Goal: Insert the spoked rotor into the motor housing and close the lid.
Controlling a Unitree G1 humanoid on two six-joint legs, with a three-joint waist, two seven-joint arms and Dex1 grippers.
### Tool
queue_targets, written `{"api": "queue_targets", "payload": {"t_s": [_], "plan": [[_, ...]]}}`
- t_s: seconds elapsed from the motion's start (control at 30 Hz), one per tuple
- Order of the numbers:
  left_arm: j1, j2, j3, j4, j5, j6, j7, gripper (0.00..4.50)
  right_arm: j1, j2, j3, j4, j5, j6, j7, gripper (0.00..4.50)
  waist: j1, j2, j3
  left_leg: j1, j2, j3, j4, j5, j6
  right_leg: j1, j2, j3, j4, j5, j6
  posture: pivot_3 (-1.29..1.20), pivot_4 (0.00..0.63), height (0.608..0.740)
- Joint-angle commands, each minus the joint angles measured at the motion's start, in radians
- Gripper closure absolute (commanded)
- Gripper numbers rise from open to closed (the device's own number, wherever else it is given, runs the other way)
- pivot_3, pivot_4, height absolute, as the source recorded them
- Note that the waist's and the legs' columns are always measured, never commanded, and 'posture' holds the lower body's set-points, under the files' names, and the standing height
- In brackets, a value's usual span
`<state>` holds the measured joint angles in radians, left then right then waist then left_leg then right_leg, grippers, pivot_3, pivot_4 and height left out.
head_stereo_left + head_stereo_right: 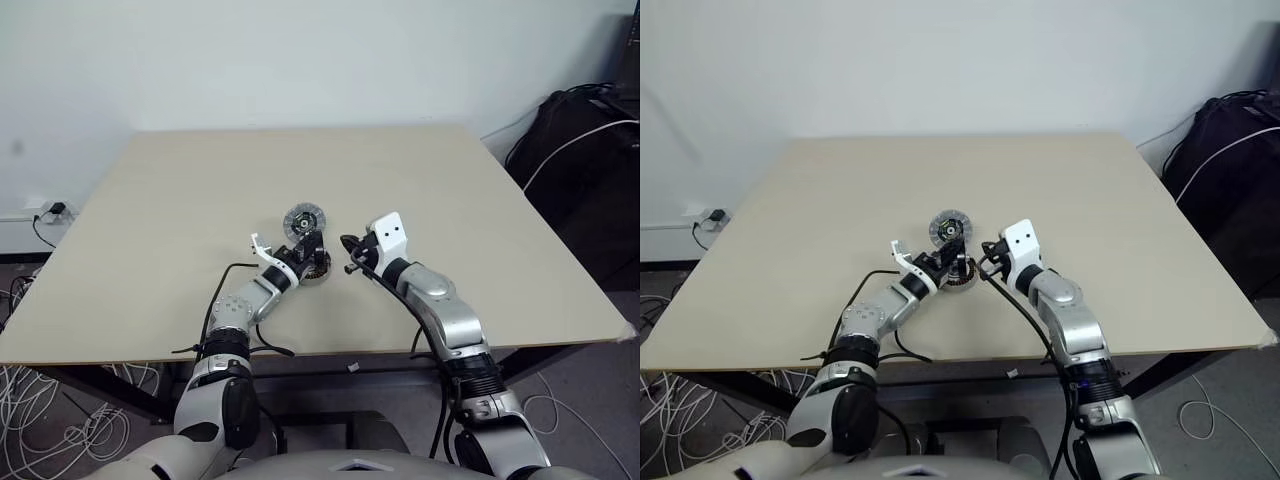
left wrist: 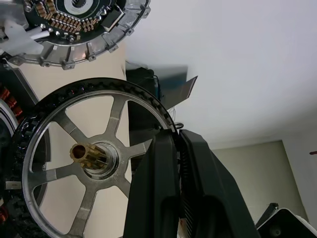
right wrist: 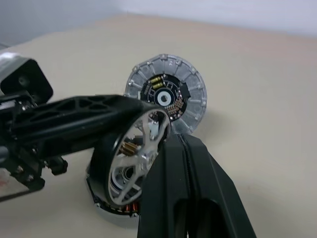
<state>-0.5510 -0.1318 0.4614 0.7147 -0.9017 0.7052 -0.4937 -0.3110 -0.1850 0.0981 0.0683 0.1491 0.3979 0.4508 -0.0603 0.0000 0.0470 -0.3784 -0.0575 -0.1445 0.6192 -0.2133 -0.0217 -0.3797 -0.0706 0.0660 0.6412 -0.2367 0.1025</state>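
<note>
Left gripper [image 3: 148, 126] is clamped on the dark-rimmed, pale-spoked rotor [image 2: 79, 158], held tilted just above the copper-wound round motor housing [image 3: 111, 210] at frame centre. Not seated yet. The ribbed silver lid [image 3: 166, 91] lies just behind, untouched. Right gripper [image 3: 185, 148] is closed and empty.

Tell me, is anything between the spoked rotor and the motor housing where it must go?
Nothing visible blocks it. The left hand holds the spoked rotor tilted on edge just over the motor housing. The shut right hand waits beside it, and the lid lies apart behind.
</note>
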Motion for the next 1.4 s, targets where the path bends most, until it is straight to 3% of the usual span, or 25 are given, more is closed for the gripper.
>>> {"api": "queue_targets", "payload": {"t_s": [0.03,0.47,0.5,0.9,1.4], "plan": [[-0.028,0.003,-0.003,0.004,0.009,-0.013,-0.016,4.48,-0.012,0.003,-0.016,-0.048,0.015,-0.005,-0.005,4.5,0.0,0.0,0.0,0.0,0.0,0.0,0.0,0.0,0.0,0.0,0.0,0.0,0.0,0.0,0.0,0.0,0.0,0.74],[-0.006,0.028,0.005,-0.003,0.029,-0.029,-0.009,4.48,-0.018,0.004,-0.013,-0.038,0.014,-0.008,0.0,4.5,0.0,0.0,0.0,0.0,0.0,0.0,0.001,0.0,0.0,0.0,0.0,0.0,0.0,0.0,0.0,0.0,0.0,0.74],[-0.005,0.029,0.004,-0.005,0.03,-0.029,-0.009,3.9,-0.017,0.004,-0.013,-0.039,0.014,-0.008,0.0,4.5,0.0,0.0,0.0,0.0,0.0,0.0,0.001,0.0,0.0,0.0,0.0,0.0,0.0,0.0,0.0,0.0,0.0,0.74],[0.019,0.048,0.007,-0.02,0.041,-0.028,-0.006,0.1,-0.018,0.004,-0.013,-0.035,0.014,-0.009,0.0,4.5,0.001,0.0,0.0,0.0,0.0,0.0,0.001,0.0,0.0,0.001,0.0,0.0,0.0,0.0,0.0,0.0,0.0,0.74],[0.083,0.099,-0.038,-0.145,0.06,-0.02,-0.02,0.02,-0.017,0.009,-0.017,-0.033,0.017,-0.012,-0.003,4.5,0.0,-0.001,0.0,0.0,0.0,0.0,0.0,0.0,0.0,0.0,0.0,0.0,0.0,0.0,0.0,0.0,0.0,0.74]]}}
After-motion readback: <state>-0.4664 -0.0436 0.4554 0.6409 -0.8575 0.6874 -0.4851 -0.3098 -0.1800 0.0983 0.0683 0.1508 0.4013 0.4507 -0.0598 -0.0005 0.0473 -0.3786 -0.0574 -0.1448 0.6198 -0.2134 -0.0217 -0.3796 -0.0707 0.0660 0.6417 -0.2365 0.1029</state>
